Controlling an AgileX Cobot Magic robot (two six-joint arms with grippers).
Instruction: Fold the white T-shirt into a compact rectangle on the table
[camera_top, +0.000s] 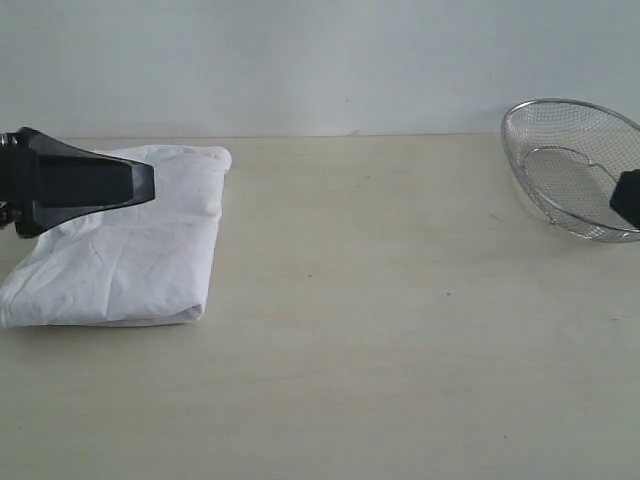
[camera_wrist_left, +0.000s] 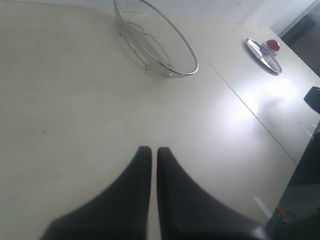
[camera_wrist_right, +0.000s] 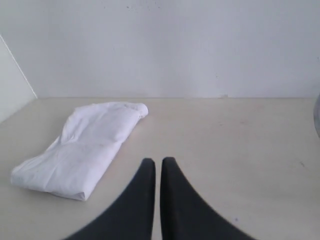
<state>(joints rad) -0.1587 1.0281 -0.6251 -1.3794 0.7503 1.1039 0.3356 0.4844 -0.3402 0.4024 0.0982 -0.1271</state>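
We judge the folding to be at its closing step. The white T-shirt (camera_top: 120, 250) lies in the left of the exterior frame as a wrinkled, roughly rectangular bundle on the worktop (camera_top: 400, 350), with none of its print showing. The left fingers (camera_wrist_left: 142, 165) are pressed together and pinch nothing. In the exterior view they sit over the shirt's upper left part, though we cannot tell whether they touch it. The right fingers (camera_wrist_right: 147, 175) are likewise pressed together and empty, well apart from the shirt. The next move probably calls only for smoothing an uneven edge or drawing both arms clear. We count one shirt, one wire-mesh basket (camera_top: 575, 165), one lid with a red knob (camera_wrist_left: 264, 49) and two arms.
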